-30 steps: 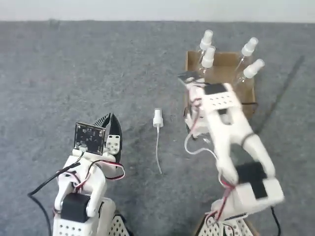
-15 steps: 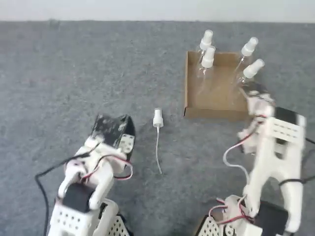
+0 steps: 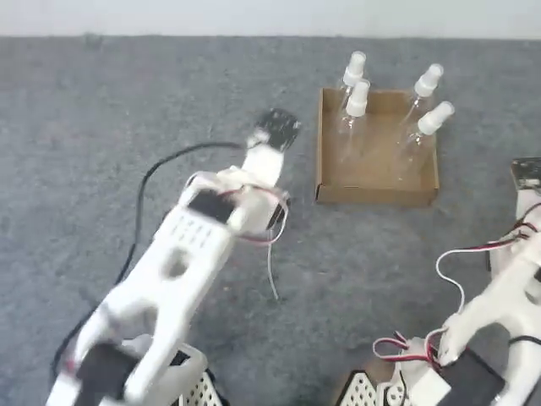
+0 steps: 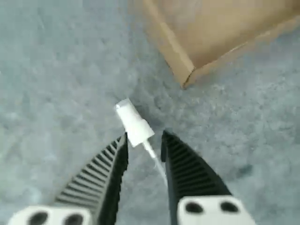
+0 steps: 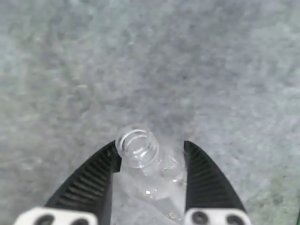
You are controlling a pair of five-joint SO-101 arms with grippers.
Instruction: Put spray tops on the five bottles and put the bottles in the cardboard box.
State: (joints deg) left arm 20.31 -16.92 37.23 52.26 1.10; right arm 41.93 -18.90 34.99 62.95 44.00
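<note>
Straddles spray top (image 4: 133,123), flat on carpet (image 3: 127,110) near box (image 3: 376,193), with left gripper (image 4: 144,139) a quarter open and empty, presumably set for pinching; clamps uncapped bottle (image 5: 136,143) mouth-up in right gripper (image 5: 151,147), ready for capping.

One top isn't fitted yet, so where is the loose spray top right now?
Left wrist view: the spray top lies on the carpet between the left gripper's open fingers, near the cardboard box corner.

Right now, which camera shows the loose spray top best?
Left wrist view: the spray top lies close before the open claw. High view: just its tube, beside the arm. Right wrist view: a bottle instead.
</note>
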